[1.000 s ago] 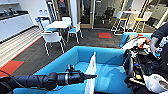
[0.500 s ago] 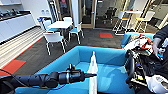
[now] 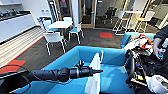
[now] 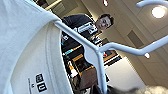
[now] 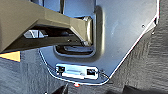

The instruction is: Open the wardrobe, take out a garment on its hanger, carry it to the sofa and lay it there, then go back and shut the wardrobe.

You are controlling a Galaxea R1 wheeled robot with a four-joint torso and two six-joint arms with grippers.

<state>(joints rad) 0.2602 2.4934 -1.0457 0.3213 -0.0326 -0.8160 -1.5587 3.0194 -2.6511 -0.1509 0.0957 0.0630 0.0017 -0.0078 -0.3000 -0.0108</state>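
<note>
1. The white shirt hangs from its hanger over the blue sofa seat, near the sofa's front edge.
2. The left gripper has its jaws clamped on the hanger's hook; the right gripper's jaws are open.
3. Past the sofa's curved back lie dark carpet with red patches, a white table and chairs.
4. A person stands at the sofa's right end.

the garment bears a neck label, perhaps "u", otherwise illegible.
</note>
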